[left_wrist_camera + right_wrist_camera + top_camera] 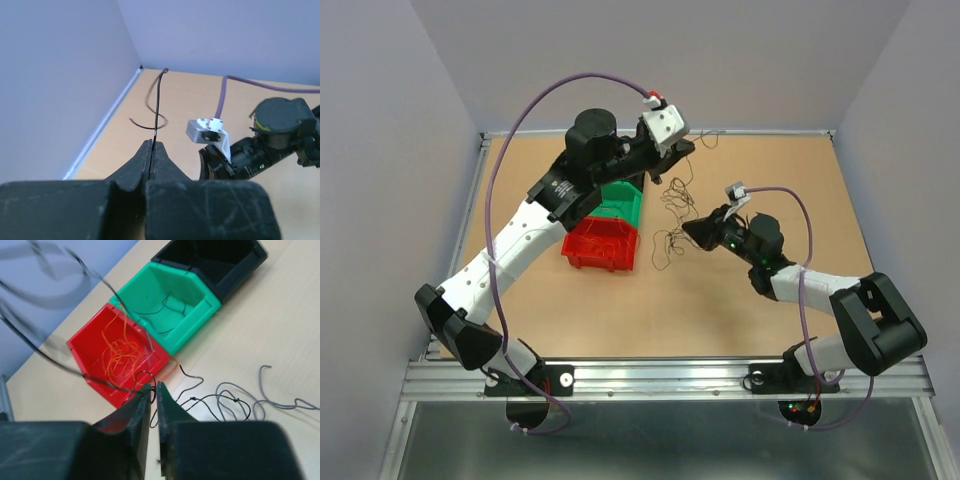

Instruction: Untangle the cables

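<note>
Thin dark cables (672, 215) hang and lie in a loose tangle between my two grippers near the table's middle back. My left gripper (687, 149) is raised at the back and shut on one black cable (157, 105), which runs from its tips (152, 143) towards the far wall. My right gripper (688, 231) is low beside the bins; its jaws (154, 388) are nearly closed on a dark cable (145, 374) looped at the tips. More dark and grey strands (235, 400) lie on the table to the left of it and behind it.
Three bins stand in a row left of the tangle. The red bin (92, 342) holds orange wires, the green bin (200, 287) holds dark wires, and the black bin (250, 257) is farthest. The left arm reaches over the bins (603, 248). Walls enclose the table.
</note>
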`<act>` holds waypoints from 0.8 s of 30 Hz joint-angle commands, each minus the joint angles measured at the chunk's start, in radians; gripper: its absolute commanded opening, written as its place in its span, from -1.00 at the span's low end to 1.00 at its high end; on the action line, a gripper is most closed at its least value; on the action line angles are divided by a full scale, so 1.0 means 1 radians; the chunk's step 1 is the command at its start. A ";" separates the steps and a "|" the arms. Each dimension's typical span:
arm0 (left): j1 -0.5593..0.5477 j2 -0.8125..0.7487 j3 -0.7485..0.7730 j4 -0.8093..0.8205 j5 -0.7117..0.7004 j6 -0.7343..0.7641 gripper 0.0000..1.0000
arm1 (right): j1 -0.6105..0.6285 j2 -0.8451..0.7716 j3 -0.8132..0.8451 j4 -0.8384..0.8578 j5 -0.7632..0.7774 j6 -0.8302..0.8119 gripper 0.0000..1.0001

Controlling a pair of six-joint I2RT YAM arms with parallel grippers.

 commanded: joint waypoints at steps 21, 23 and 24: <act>0.344 -0.346 -0.186 0.369 -0.590 -0.108 -1.00 | -0.247 -0.214 -0.310 0.012 0.744 0.464 -0.99; 0.346 -0.365 -0.215 0.362 -0.591 -0.098 -1.00 | -0.250 -0.246 -0.311 -0.015 0.772 0.472 -0.99; 0.346 -0.366 -0.214 0.355 -0.606 -0.093 -1.00 | -0.250 -0.255 -0.313 -0.027 0.793 0.488 -0.99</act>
